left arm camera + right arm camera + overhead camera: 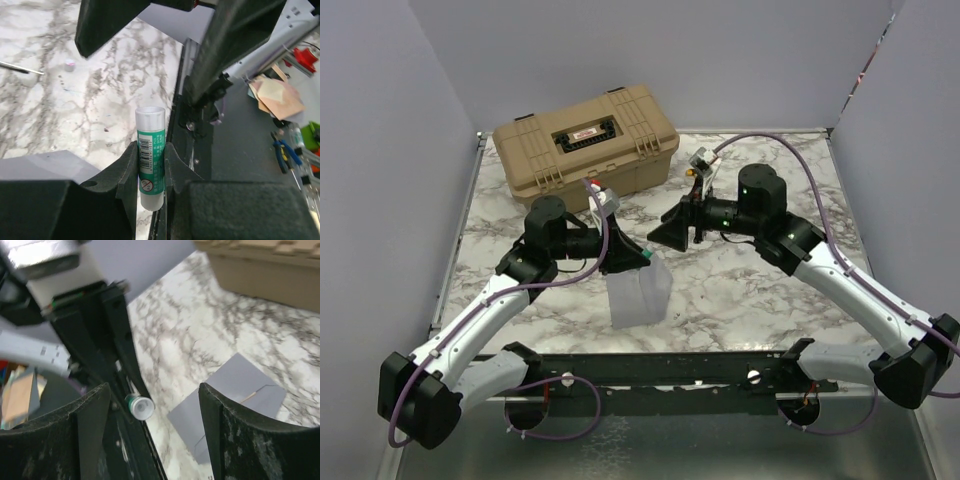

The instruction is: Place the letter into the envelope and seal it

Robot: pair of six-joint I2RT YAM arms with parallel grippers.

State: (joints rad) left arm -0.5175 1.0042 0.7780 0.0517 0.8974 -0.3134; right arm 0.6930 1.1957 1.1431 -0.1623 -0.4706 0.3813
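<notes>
So, checking in from the remote station. The left hand is clamped tight on a green-and-white glue stick, with a finger pressed against each side of the barrel and one white end poking out past the tips. The right hand is spread wide with nothing in it. It hovers just in front of the tan case, off the case's right front corner.

The envelope is down on the marble surface, well in front of the case toward the arm bases. The left hand sits right over its case-side edge.

On my right wrist cam, a thin tan strip that looks like the letter peeks out along the flap line. The rest is hidden, so I can't tell how far in it sits.
</notes>
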